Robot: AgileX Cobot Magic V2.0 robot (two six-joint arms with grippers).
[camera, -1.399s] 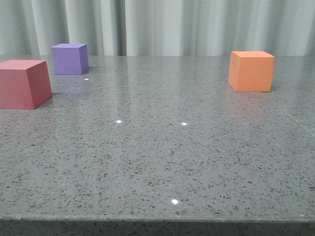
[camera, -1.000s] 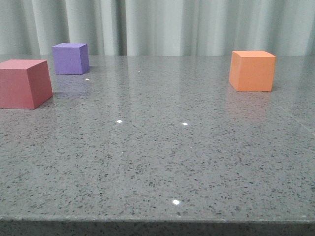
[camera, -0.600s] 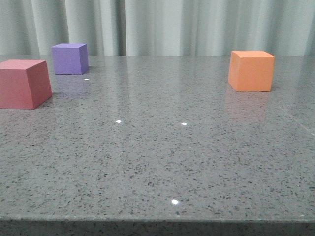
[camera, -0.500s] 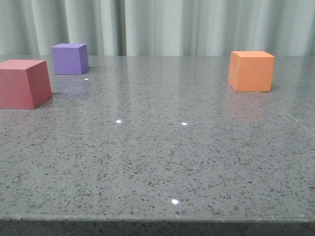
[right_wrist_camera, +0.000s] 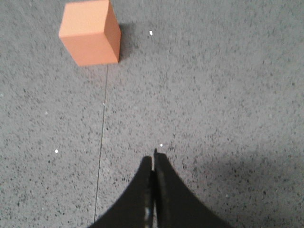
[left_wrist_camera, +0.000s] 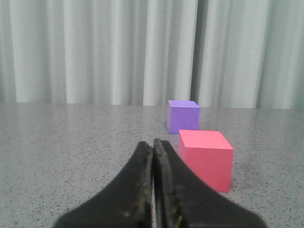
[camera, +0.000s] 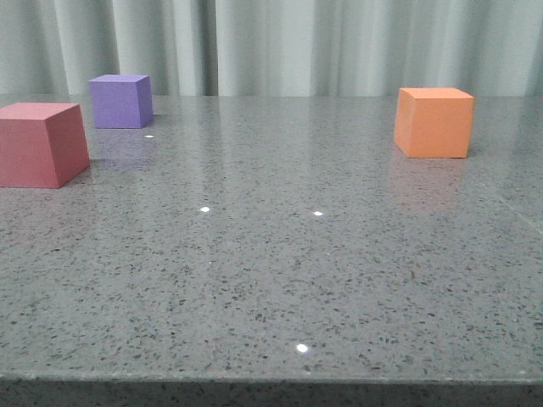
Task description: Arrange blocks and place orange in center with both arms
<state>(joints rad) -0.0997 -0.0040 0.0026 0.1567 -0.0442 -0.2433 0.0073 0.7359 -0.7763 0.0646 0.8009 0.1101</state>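
The red-pink cube (camera: pixel 41 144) sits at the table's left edge, with the purple cube (camera: pixel 120 101) behind it. The orange cube (camera: pixel 433 122) sits at the far right. No gripper shows in the front view. In the left wrist view my left gripper (left_wrist_camera: pixel 153 143) is shut and empty, low over the table, with the red-pink cube (left_wrist_camera: pixel 205 159) just ahead beside its tip and the purple cube (left_wrist_camera: pixel 183 116) farther on. In the right wrist view my right gripper (right_wrist_camera: pixel 153 156) is shut and empty, above bare table, well short of the orange cube (right_wrist_camera: pixel 90 32).
The grey speckled stone table (camera: pixel 280 254) has a front edge close to the camera. A thin seam (right_wrist_camera: pixel 100 142) runs across it in the right wrist view. A pale curtain (camera: pixel 280 42) hangs behind the table.
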